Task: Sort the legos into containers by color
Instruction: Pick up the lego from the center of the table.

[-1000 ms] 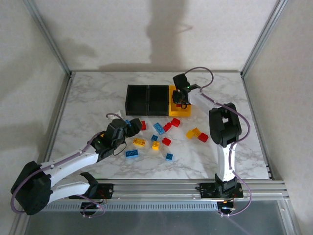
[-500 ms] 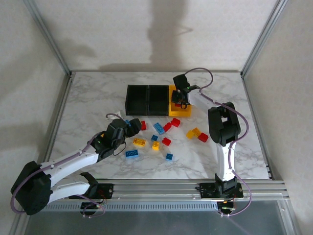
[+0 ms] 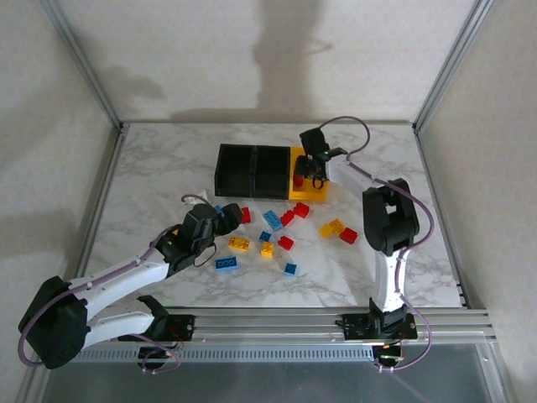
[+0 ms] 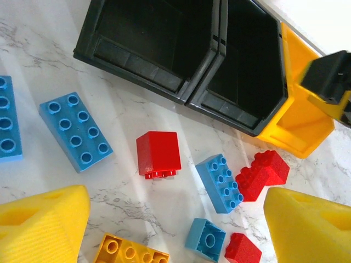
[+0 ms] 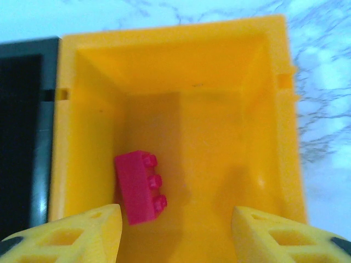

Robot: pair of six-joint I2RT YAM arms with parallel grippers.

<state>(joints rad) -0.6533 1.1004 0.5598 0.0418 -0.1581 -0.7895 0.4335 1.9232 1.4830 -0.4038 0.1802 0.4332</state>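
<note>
On white grey-veined marble table [image 3: 151, 176]: legos [image 3: 273, 220] strewn mid-table, red, blue and yellow-orange, all just on the near side of the bins [image 3: 252, 170]. Bins toward the back, joined in a row: two black, then a yellow bin [image 3: 312, 196] at the right end. Plain pale walls [image 3: 252, 50] on three sides, aluminium posts [image 3: 84, 63] slanting up from the back corners, slotted rail [image 3: 277, 319] along the near edge carrying both arm bases. Soft shadows on the back wall and on the far strip of marble. Right gripper [image 3: 312, 171] above the yellow bin, fingers [image 5: 82, 233] spread apart, gripping nothing; red brick [image 5: 140, 186] lying on the bin floor by its left wall as seen from the wrist, studs facing right. Left gripper [image 3: 228, 211] low over the left edge of the pile, jaws wide apart, clamped on nothing. Under it, in the wrist view: red cube [image 4: 158, 154] tipped on its side on the marble, long blue brick [image 4: 76, 130] to its left and blue brick [image 4: 222, 182] to its right, apart from both; black bins beyond, touching side to side.
</note>
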